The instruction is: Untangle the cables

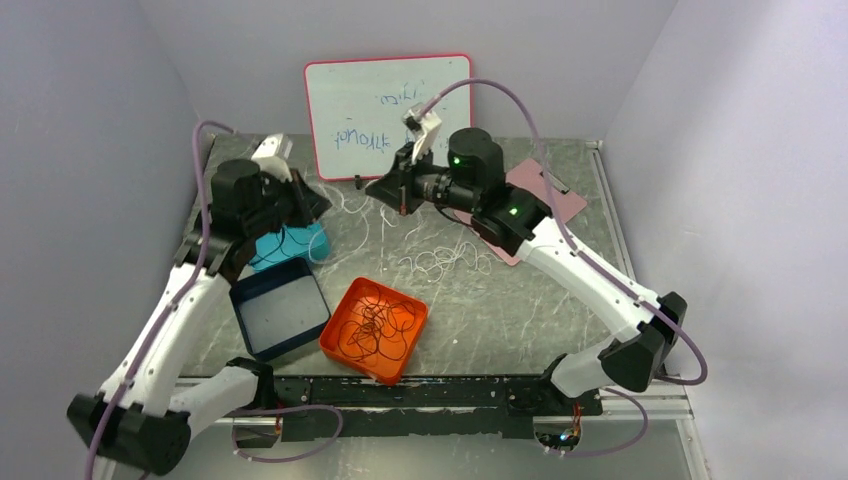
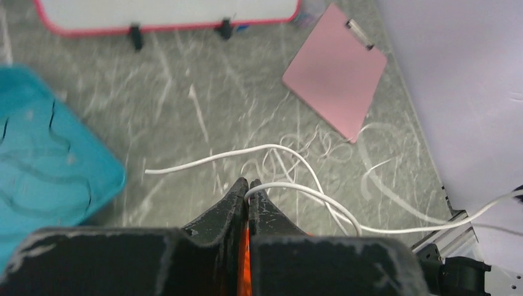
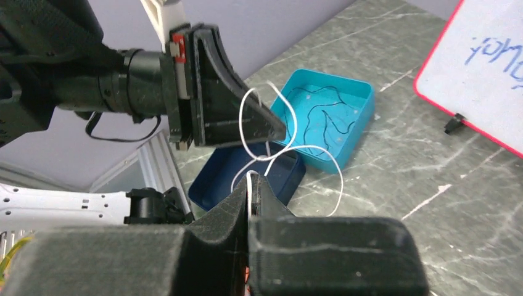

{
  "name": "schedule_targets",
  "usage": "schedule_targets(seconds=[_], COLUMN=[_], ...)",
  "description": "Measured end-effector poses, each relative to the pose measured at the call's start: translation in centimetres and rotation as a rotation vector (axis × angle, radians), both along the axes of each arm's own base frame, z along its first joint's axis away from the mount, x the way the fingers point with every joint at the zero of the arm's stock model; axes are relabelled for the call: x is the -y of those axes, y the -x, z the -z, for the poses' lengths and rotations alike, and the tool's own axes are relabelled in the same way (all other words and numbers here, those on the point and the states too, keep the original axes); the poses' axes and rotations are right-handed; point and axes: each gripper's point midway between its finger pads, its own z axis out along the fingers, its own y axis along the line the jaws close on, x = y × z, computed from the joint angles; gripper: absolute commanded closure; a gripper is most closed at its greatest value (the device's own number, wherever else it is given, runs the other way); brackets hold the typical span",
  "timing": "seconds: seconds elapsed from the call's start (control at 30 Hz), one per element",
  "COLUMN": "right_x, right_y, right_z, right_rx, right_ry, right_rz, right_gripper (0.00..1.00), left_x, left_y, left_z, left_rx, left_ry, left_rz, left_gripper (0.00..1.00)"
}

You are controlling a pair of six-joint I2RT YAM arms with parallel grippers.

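Note:
My left gripper [image 1: 318,206] is shut on a thin white cable [image 2: 308,192] at its fingertips [image 2: 248,187], above the table's back left. My right gripper [image 1: 374,188] faces it closely and is shut on the same white cable [image 3: 259,117], pinched at its tips [image 3: 250,180]; the cable loops between the two. More white cable [image 1: 440,262] lies in loose loops on the table. A tangle of black cables [image 1: 375,325] fills the orange tray [image 1: 340,352]. One black cable [image 3: 321,108] lies in the teal tray [image 3: 364,98].
A dark blue tray [image 1: 278,310] sits beside the orange tray, below the teal tray [image 1: 300,243]. A whiteboard [image 1: 388,110] stands at the back. A pink clipboard [image 1: 545,195] lies back right, under the right arm.

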Motion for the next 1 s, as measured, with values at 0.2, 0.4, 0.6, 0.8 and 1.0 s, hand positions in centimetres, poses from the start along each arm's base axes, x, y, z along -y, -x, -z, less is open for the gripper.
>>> schedule_targets(seconds=[0.2, 0.4, 0.6, 0.8, 1.0], right_x=[-2.8, -4.6, -5.9, -6.3, -6.3], right_y=[1.1, 1.1, 2.5, 3.0, 3.0], right_z=[1.1, 2.3, 3.0, 2.9, 4.0], right_rx=[0.001, -0.010, -0.020, -0.017, -0.027], right_ry=[0.009, 0.016, 0.022, 0.016, 0.032], right_rz=[-0.061, -0.102, -0.157, -0.173, -0.164], right_gripper=[1.00, 1.00, 1.00, 1.00, 1.00], left_x=[-3.0, -5.8, -8.3, -9.6, -10.5], left_y=[5.1, 8.2, 9.9, 10.9, 11.2], left_z=[3.7, 7.3, 11.8, 16.5, 21.2], left_rx=[-0.157, -0.291, -0.418, -0.518, -0.652], left_ry=[0.013, 0.025, 0.035, 0.038, -0.008], left_rz=[-0.150, -0.329, -0.528, -0.662, -0.789], left_gripper=[0.93, 0.93, 0.93, 0.93, 0.93])
